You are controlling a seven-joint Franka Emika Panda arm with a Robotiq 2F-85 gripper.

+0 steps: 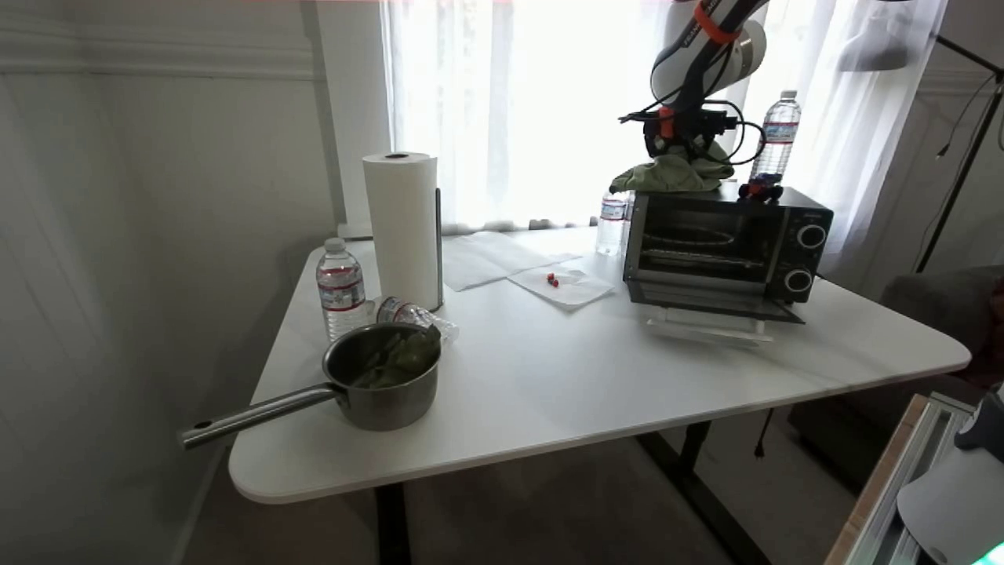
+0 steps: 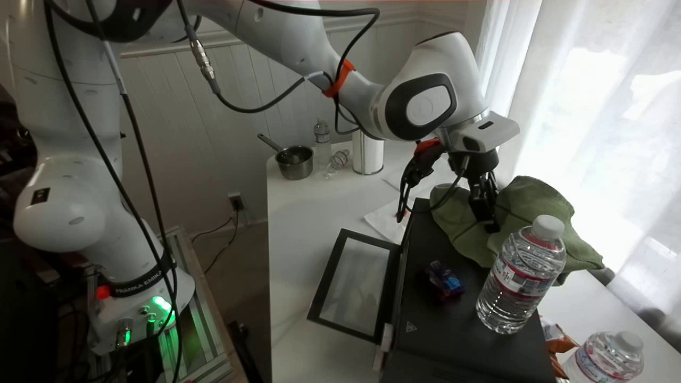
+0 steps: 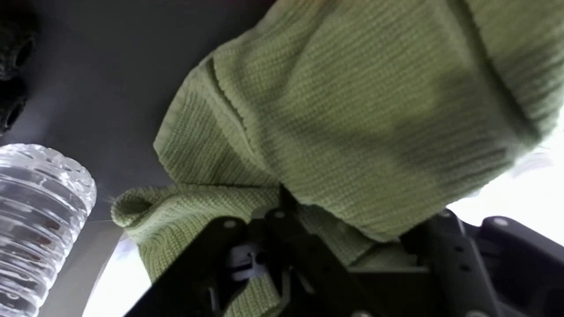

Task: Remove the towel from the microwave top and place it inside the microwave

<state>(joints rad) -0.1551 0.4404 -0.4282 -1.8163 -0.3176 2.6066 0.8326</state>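
The green ribbed towel [image 1: 667, 174] lies crumpled on top of the black microwave [image 1: 802, 212], which looks like a toaster oven. In an exterior view the towel [image 2: 542, 205] hangs past the rear edge of the microwave top [image 2: 420, 346]. The glass door [image 2: 356, 287] is folded down open, and a rack shows inside. My gripper [image 2: 485, 221] points down into the towel. In the wrist view the fingers of the gripper [image 3: 359, 215] stand wide apart with towel [image 3: 352, 114] between and beneath them. The right fingertip is partly hidden by a fold.
A water bottle [image 2: 521, 276] and a small toy car [image 2: 444, 279] stand on the microwave top near the towel. More bottles [image 1: 610, 224] stand behind it. A paper towel roll [image 1: 401, 231], a pot [image 1: 392, 404] and a paper sheet [image 1: 576, 292] are on the table.
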